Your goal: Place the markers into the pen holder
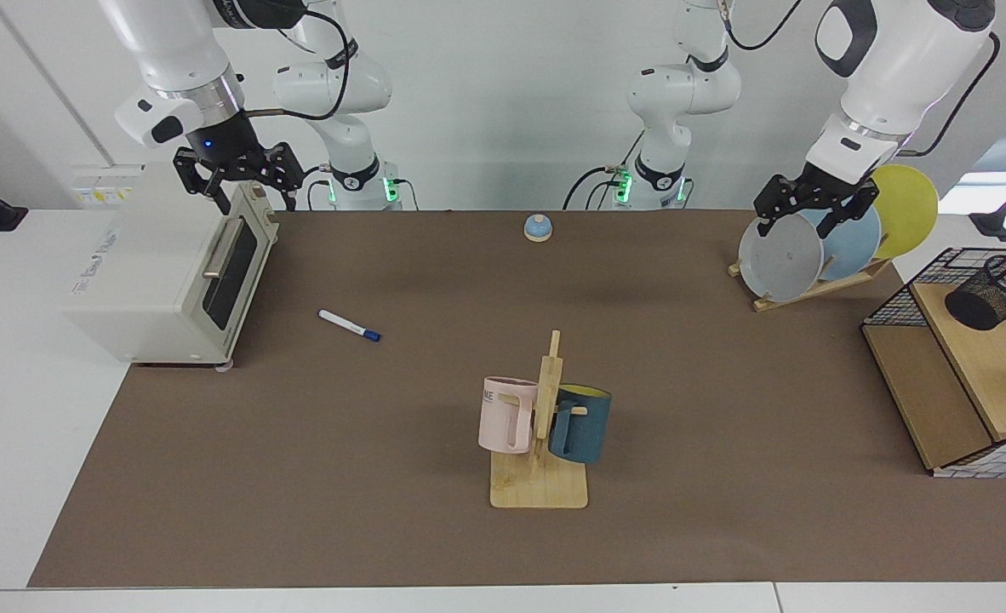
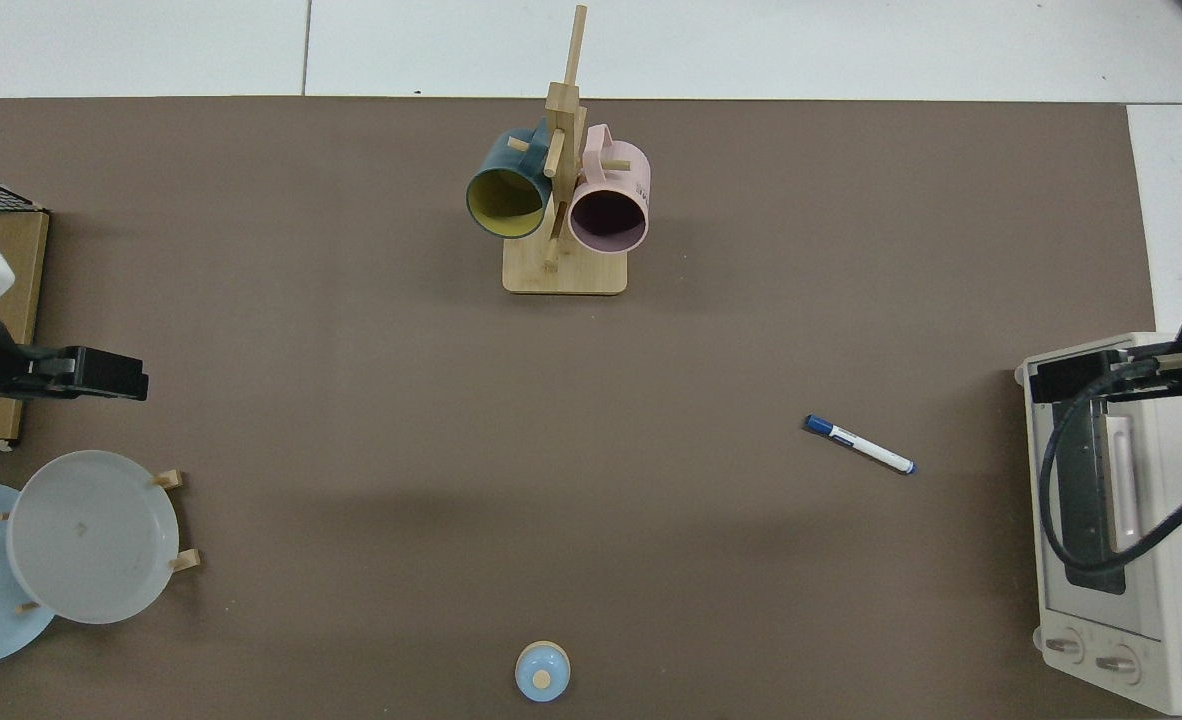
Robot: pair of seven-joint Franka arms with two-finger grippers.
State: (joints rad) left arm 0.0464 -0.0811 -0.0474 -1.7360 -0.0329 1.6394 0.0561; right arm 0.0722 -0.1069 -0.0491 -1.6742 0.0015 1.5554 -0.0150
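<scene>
Marker (image 1: 349,325) lies flat at my right end effector's (image 1: 243,183) eight o'clock; fingers spread, I should descend square across its barrel. Left end effector (image 1: 809,209) waits, spread.

toaster oven (image 1: 171,272) | mug tree (image 1: 545,443): pink mug (image 1: 503,415), blue mug (image 1: 584,423) | plate rack (image 1: 809,289) | wire rack (image 1: 954,375)

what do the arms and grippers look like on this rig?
Both arms are glossy white with rounded segments, dark joint patches and silver wrist rings; black cables run along them, and green lights glow at the bases. The right gripper and left gripper are black, angular two-finger units; a blue light shows above the right one.
</scene>
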